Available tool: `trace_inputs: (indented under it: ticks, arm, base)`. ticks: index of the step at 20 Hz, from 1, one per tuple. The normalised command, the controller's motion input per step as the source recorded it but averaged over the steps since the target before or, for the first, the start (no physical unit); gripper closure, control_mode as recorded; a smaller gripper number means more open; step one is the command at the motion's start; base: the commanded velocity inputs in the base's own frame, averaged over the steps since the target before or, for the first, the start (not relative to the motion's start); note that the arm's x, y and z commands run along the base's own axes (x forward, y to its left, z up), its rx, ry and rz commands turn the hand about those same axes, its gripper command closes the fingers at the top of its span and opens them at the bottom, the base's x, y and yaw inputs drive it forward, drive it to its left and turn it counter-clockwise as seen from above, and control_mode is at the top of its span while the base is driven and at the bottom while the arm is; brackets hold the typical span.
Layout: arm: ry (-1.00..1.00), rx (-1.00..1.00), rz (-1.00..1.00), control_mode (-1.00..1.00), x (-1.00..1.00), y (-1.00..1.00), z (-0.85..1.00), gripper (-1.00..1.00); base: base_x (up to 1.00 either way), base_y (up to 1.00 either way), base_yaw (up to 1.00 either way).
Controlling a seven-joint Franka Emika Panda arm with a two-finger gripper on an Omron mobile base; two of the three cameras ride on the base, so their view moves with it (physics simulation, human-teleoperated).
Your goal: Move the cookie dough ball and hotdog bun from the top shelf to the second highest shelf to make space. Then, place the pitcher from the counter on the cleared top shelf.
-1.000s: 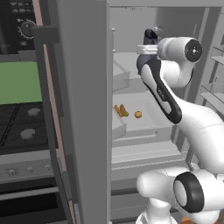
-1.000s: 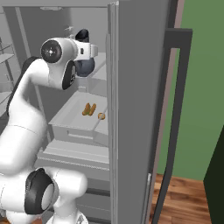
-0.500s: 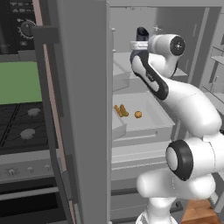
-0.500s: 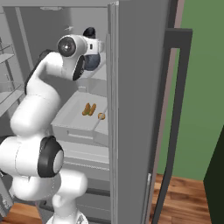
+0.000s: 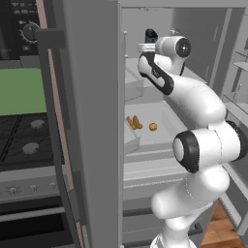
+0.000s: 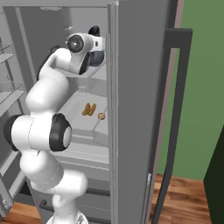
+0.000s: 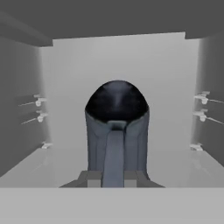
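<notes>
My gripper (image 7: 114,178) is shut on the side handle of the dark blue-grey pitcher (image 7: 116,124), which stands upright deep inside the fridge over the top shelf (image 7: 39,164). I cannot tell whether its base touches the shelf. In the base views the pitcher (image 6: 97,57) sits at the hand (image 5: 147,47), its mouth (image 5: 151,34) poking up above it. One level down, the hotdog bun (image 5: 134,122) and the cookie dough ball (image 5: 153,127) lie side by side on the second highest shelf (image 5: 162,141). The bun (image 6: 89,109) and ball (image 6: 101,116) are apart from the arm.
The open fridge door (image 5: 92,121) stands close on the left, the other door (image 6: 140,96) on the right. Shelf pegs (image 7: 203,98) line both inner walls. A stove (image 5: 24,140) with a green panel is beside the fridge. Door bins (image 5: 240,63) hang at the right.
The arm has swung the hand and the pitcher further into the fridge at top-shelf height. The bun and ball have not moved.
</notes>
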Motion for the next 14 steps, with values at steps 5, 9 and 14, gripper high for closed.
trace_inputs:
  ticks: [5,9,14]
  arm:
    - [0.0,-0.04,0.0,-1.0,0.4,0.0,-0.21,1.0]
    - [0.0,-0.05,0.0,-1.0,0.36,0.0,-0.28,1.0]
    - [0.0,-0.05,0.0,-1.0,0.31,0.0,-0.28,1.0]
  base:
    - [0.0,0.0,0.0]
    - [0.0,0.0,0.0]
    - [0.0,0.0,0.0]
